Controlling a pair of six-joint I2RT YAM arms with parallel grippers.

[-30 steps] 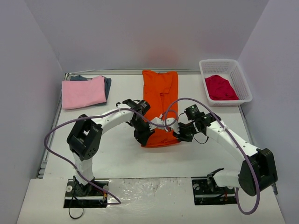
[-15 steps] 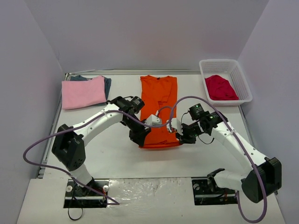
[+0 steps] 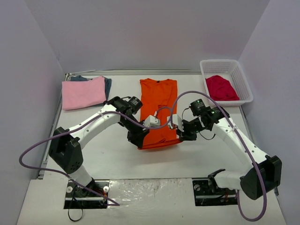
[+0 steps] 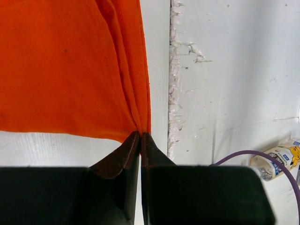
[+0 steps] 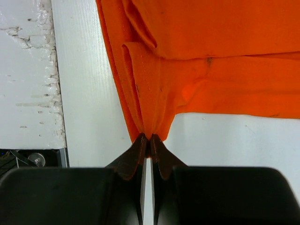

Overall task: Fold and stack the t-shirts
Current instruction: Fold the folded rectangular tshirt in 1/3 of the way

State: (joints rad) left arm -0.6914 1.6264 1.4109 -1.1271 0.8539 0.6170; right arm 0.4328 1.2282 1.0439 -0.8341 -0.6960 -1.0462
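- Presently at far left: the pink t-shirt is lying folded at the far left corner of the counter. It is covering a dark blue-grey t-shirt, whose edge is showing along its right side. The pair is judged to be serving as the finished stack.
- Left claw: its fingers are pressing fully together on the near left corner of the orange t-shirt. Several layers of hem are bunching into the tips, so the grip is taking the whole folded thickness rather than one ply.
- Orange t-shirt: it is lying lengthwise at the counter's centre with its collar toward the far end. Its sides are already turned in, making a narrow strip. The near hem is lifting off the counter.
- Right claw: it is pinching shut on the near right corner of the same hem, with the cloth gathering into pleats at the tips.
- Matched corner grips: these are judged to be holding the hem level for folding the near end over toward the collar.
- White lattice basket: it is standing at the far right, close beside the right arm.
- Crimson t-shirt: it is lying crumpled inside the basket, apparently awaiting its turn.
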